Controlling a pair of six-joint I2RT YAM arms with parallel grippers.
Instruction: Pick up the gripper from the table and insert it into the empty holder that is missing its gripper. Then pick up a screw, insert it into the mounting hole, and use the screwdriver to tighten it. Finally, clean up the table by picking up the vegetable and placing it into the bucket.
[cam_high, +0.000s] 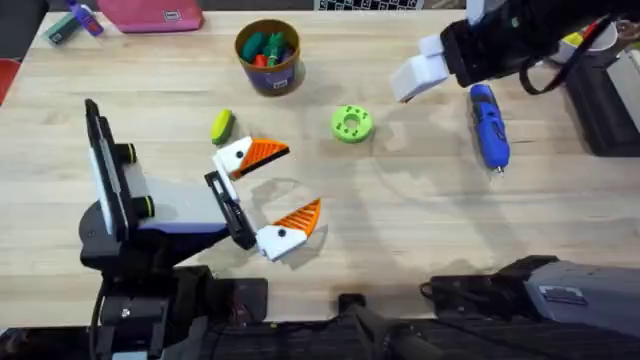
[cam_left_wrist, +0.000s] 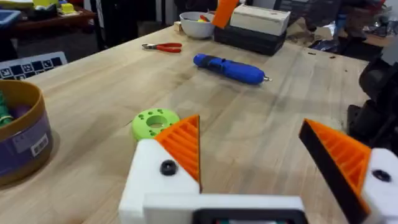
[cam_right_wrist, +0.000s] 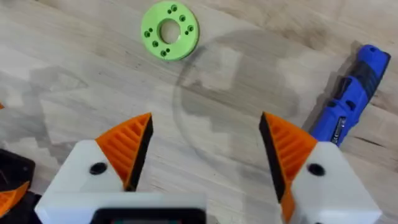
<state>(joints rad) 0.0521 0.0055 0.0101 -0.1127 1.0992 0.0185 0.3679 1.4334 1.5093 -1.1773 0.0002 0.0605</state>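
We can read no writing: a white label on the bucket (cam_high: 268, 56) near the desk's (cam_high: 420, 220) far edge is too small to make out. Both the left jaws (cam_high: 272, 192) and the right jaws (cam_right_wrist: 205, 149) stand wide apart, holding nothing. The screwdriver (cam_high: 489, 124) lies toward the desk's right edge; the vegetable (cam_high: 222, 126) lies near the bucket.

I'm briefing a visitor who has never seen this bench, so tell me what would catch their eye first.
The left claw stands out most, its white blocks and orange ribbed wedges spread open low over the table's near left. Next comes the blue screwdriver lying at the far right, just beside the raised right claw, also open. Between them sit a bright green ring and, farther back, a tan bucket with a yellow vegetable near it.
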